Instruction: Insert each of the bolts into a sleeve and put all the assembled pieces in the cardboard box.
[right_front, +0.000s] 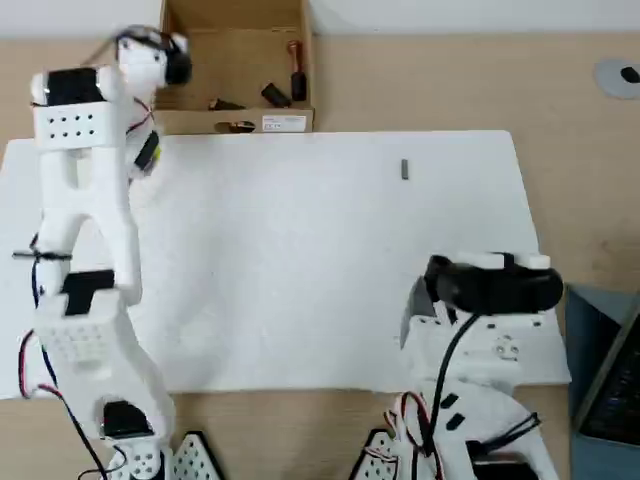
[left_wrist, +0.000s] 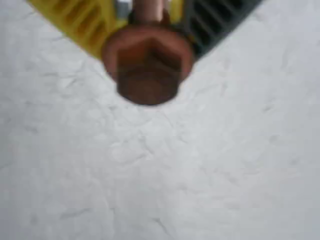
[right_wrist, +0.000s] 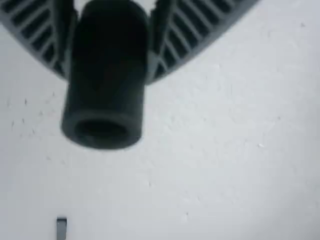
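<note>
Readable text: none that I can make out.
Sticker: a white sticker (right_front: 285, 122) sits on the front wall of the cardboard box (right_front: 190, 122), at the far edge of the white mat (right_front: 300, 300). Its print is too small for me to read.
Numbers: 0 legible.
Brands, signs: none I can read.

Wooden table (right_front: 580, 150), white mat (right_front: 300, 260), laptop corner (right_front: 612, 395) at edge

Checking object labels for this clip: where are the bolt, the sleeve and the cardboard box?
bolt (left_wrist: 147, 65): left wrist view, on the face of its copper hex head.
sleeve (right_wrist: 107, 75): right wrist view, on its dark outer wall.
cardboard box (right_front: 190, 121): high view, on its near wall.
</note>
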